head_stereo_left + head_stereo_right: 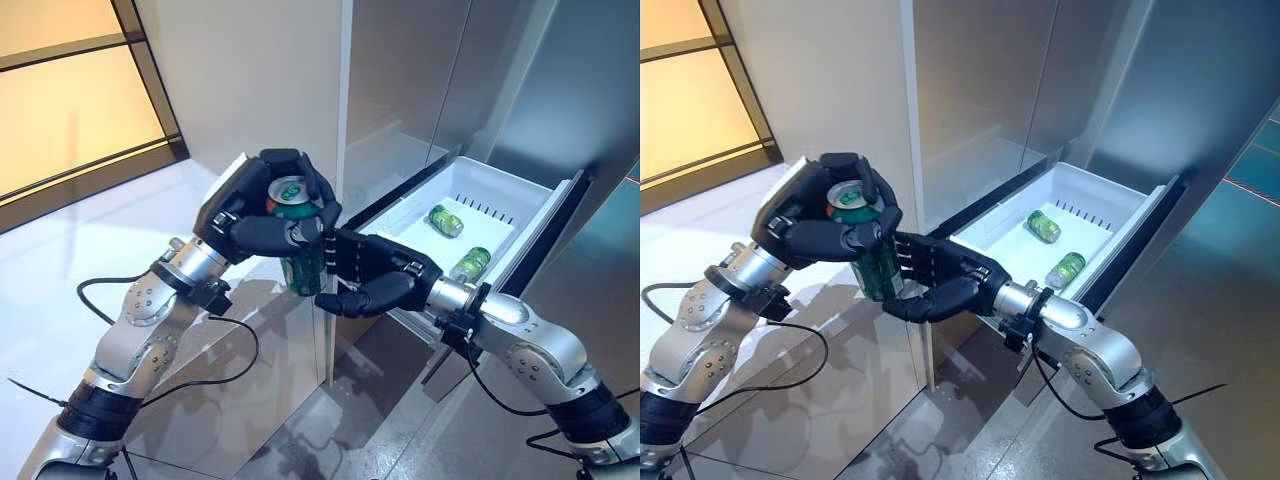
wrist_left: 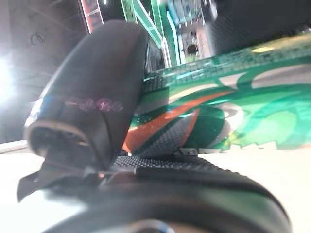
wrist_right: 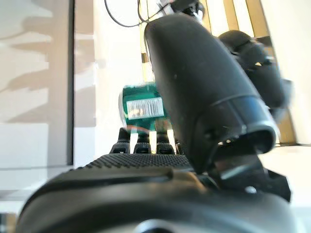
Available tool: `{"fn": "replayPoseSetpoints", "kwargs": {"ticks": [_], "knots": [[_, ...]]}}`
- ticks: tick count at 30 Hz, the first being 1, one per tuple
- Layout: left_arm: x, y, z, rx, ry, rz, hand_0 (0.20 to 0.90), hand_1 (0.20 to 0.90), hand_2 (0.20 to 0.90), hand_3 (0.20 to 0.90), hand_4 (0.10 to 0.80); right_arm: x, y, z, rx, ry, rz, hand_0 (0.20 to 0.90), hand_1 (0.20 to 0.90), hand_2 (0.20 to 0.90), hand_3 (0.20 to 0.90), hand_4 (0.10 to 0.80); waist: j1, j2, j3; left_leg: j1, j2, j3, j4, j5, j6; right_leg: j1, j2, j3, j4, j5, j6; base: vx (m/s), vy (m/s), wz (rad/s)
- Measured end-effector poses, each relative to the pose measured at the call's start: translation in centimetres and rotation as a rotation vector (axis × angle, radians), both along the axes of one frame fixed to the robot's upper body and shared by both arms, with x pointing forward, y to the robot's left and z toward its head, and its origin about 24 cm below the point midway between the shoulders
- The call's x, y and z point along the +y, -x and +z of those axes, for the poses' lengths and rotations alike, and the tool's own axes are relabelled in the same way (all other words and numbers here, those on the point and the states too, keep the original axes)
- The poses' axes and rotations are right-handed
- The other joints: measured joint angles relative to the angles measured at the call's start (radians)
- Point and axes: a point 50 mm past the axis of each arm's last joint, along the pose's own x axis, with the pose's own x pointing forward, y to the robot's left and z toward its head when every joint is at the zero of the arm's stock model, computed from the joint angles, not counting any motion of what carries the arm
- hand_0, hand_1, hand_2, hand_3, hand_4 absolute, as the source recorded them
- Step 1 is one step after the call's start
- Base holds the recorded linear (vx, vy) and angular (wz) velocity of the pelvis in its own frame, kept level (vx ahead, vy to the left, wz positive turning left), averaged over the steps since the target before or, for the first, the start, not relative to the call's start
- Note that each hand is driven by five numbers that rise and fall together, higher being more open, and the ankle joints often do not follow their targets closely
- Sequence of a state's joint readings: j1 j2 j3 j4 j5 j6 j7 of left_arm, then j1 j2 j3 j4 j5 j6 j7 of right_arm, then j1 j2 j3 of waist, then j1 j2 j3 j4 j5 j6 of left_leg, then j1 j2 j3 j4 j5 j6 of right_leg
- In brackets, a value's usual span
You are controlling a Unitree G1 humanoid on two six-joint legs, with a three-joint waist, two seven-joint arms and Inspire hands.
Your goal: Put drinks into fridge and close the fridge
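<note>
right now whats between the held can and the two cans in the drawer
The right hand, open beside the can that the left hand grips, then the drawer's bare white floor up to the two cans. Both eye views show it.

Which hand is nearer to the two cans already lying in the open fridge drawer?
Right. The right hand reaches from beside the drawer toward the held can; the left hand, gripping that can, is farther from the two cans.

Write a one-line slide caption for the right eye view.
Left hand holds a green can as the open right hand reaches for it, beside the open fridge drawer.
</note>
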State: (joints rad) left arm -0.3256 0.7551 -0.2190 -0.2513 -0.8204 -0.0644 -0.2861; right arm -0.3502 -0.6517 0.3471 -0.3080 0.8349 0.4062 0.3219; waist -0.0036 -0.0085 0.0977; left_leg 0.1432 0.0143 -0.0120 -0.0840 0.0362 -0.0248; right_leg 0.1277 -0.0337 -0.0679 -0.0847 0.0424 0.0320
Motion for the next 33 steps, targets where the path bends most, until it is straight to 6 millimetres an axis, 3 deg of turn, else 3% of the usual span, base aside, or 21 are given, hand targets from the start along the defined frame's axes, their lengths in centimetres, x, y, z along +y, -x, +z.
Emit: {"fn": "replayPoseSetpoints", "kwargs": {"ticks": [11,19,33], "knots": [[-1.8,0.2,-1.9,0.090,-0.024,-0.074,0.300,0.300,0.300,0.200,0.100,1.4,-0.2,-0.9,0.136,-0.139,-0.078,0.900,0.900,0.900,0.900,0.800,0.000,0.001,0.001,0.005,0.000,0.002,0.000,0.000,0.000,0.003,0.000,0.003,0.000,0.000,0.000,0.000,0.000,0.00],[-2.1,0.2,-2.2,0.112,-0.024,-0.071,0.300,0.300,0.300,0.200,0.100,1.5,-0.2,-1.5,0.206,-0.175,-0.085,0.900,0.900,0.900,0.900,0.800,-0.001,0.001,0.001,0.008,0.000,0.004,0.000,0.000,0.000,0.006,0.000,0.005,0.000,0.001,0.000,0.000,0.000,0.00],[-2.3,0.1,-2.8,0.146,-0.022,-0.051,0.300,0.300,0.300,0.200,0.100,1.8,-0.4,-1.6,0.231,-0.116,-0.081,0.900,0.900,0.900,0.900,0.800,-0.002,0.002,0.000,0.014,0.001,0.021,0.000,0.000,0.001,0.005,0.000,0.022,0.000,0.008,0.001,0.001,0.007,-0.03]]}}
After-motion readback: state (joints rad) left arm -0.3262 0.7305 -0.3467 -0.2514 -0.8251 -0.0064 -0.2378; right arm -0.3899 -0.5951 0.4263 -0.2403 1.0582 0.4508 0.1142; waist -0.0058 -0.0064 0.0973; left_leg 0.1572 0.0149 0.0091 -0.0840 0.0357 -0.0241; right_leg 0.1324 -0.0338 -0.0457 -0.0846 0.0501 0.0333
